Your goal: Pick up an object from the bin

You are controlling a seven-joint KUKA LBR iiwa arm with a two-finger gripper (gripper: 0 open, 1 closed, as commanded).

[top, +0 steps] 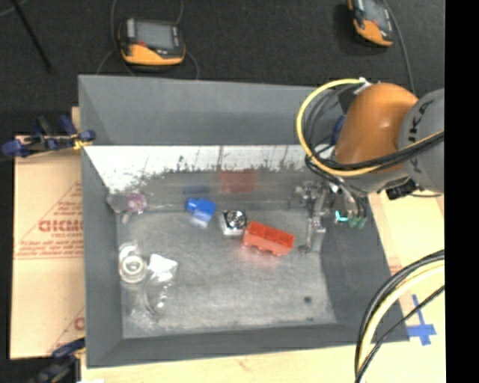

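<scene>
Inside the bin (194, 112), near its far wall, a small blue block (200, 209) lies with a little shiny metal piece (234, 221) just to its right. A clear pinkish thing (135, 202) sits in the far left corner. Nearer, on the left, a clear plastic cup (132, 265) stands just beside a crumpled white scrap (162, 264). Beyond the far rim an orange-and-black device (150, 41) rests on the dark floor (254, 37), and a second device (372, 21) lies well off to its right.

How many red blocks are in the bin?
1. The red block lies near the middle of the bin, right of a shiny thing and just left of the gripper. None seems hidden.
</scene>
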